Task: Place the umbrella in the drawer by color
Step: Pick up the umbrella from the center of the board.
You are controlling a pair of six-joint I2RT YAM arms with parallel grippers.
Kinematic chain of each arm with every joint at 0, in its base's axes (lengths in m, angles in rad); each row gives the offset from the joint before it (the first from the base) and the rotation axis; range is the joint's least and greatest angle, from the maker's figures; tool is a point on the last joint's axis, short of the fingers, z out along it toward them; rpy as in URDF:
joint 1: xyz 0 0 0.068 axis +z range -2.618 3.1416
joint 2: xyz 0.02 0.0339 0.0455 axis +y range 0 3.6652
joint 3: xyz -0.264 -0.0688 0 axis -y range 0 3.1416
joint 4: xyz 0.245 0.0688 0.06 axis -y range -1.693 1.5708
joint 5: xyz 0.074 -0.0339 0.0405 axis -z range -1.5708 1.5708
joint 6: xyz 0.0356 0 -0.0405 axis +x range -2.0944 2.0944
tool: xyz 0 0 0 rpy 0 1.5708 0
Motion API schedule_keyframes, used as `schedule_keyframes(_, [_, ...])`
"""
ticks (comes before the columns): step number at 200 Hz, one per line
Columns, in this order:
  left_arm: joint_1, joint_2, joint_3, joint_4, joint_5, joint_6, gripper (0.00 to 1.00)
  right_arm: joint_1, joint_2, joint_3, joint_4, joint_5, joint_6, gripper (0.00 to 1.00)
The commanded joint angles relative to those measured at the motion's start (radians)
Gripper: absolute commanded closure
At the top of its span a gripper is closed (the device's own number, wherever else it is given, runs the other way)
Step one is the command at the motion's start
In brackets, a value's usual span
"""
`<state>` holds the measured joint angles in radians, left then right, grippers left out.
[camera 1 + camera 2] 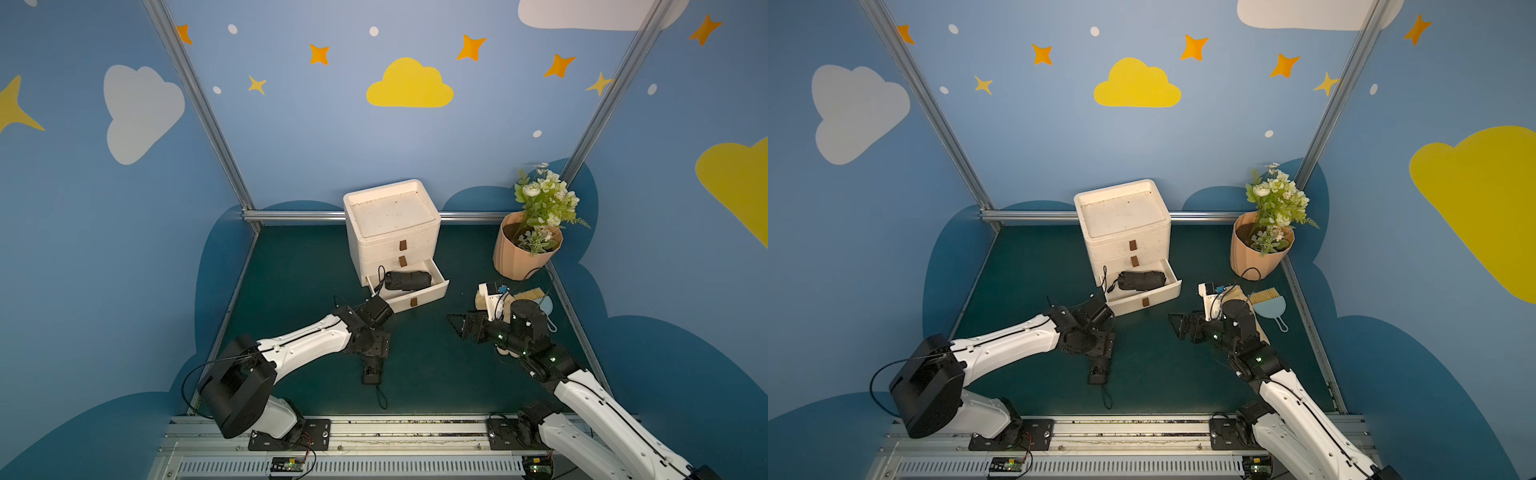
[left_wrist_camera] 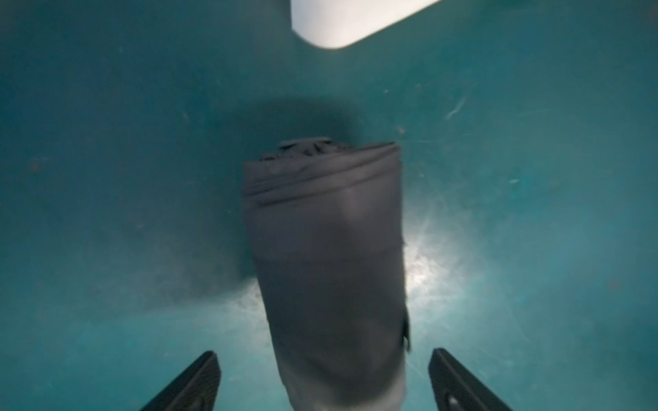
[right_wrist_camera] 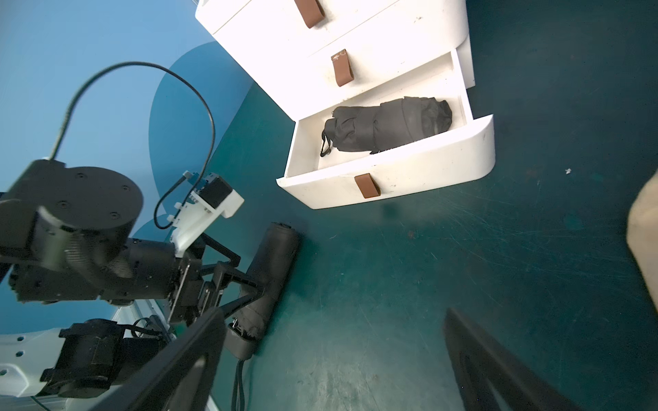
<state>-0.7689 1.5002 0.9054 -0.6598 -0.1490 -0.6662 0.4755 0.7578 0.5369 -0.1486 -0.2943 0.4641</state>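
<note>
Left hand (image 2: 322, 356): wide open, gripping nothing, set low over the black umbrella (image 2: 324, 249). Fingers (image 2: 199, 377) stood one on each side of the roll. A gap showed on both sides and no contact was seen.

Umbrella lay flat on the bench (image 1: 291, 291), just in front of the cabinet (image 1: 390, 232), off the left end of its open bottom drawer (image 1: 419, 298). Long axis pointed roughly at the cabinet. The hand straddled it at about the middle.

Step judged: the grasp. To do it well:
- stay near mid-roll while closing, or the far end would likely droop;
- keep the fingers square across the roll;
- close firmly, since the cloth looked soft and would give;
- lift high enough to clear the drawer front.

Drawer: pulled out, with a second umbrella (image 1: 407, 280), also black, lying lengthwise inside. Black with black looked the right match. Some room seemed left along the drawer front.

Right hand (image 1: 457, 327): fully open, empty, hovering right of the drawer, well apart from both umbrellas.
</note>
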Motion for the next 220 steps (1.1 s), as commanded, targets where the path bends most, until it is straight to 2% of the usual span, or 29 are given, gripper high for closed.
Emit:
schedule_keyframes(1, [-0.001, 0.052, 0.045, 0.016, -0.049, 0.010, 0.12, -0.006, -0.024, 0.001, -0.020, 0.023, -0.005, 0.02])
schedule_keyframes(24, [-0.002, 0.112, 0.079, 0.026, -0.040, 0.027, 0.13, -0.008, -0.024, -0.005, -0.022, 0.023, -0.006, 0.02])
schedule_keyframes(75, [-0.001, 0.172, 0.082, 0.072, -0.015, 0.022, 0.29, -0.011, -0.021, -0.019, -0.007, 0.018, 0.010, 0.02])
schedule_keyframes(115, [-0.002, 0.158, 0.078, 0.068, -0.020, 0.029, 0.50, -0.011, -0.020, -0.022, -0.009, 0.022, 0.005, 0.02])
schedule_keyframes(137, [-0.003, 0.120, 0.083, 0.062, -0.028, 0.055, 0.67, -0.015, -0.020, -0.027, -0.001, 0.015, 0.005, 0.02])
schedule_keyframes(175, [-0.002, 0.003, 0.196, -0.018, -0.117, 0.246, 0.70, -0.037, -0.001, -0.053, 0.067, -0.066, 0.032, 0.02])
schedule_keyframes(220, [0.036, -0.063, 0.416, -0.001, -0.190, 0.625, 0.74, -0.070, 0.096, -0.080, 0.206, -0.203, 0.124, 0.02])
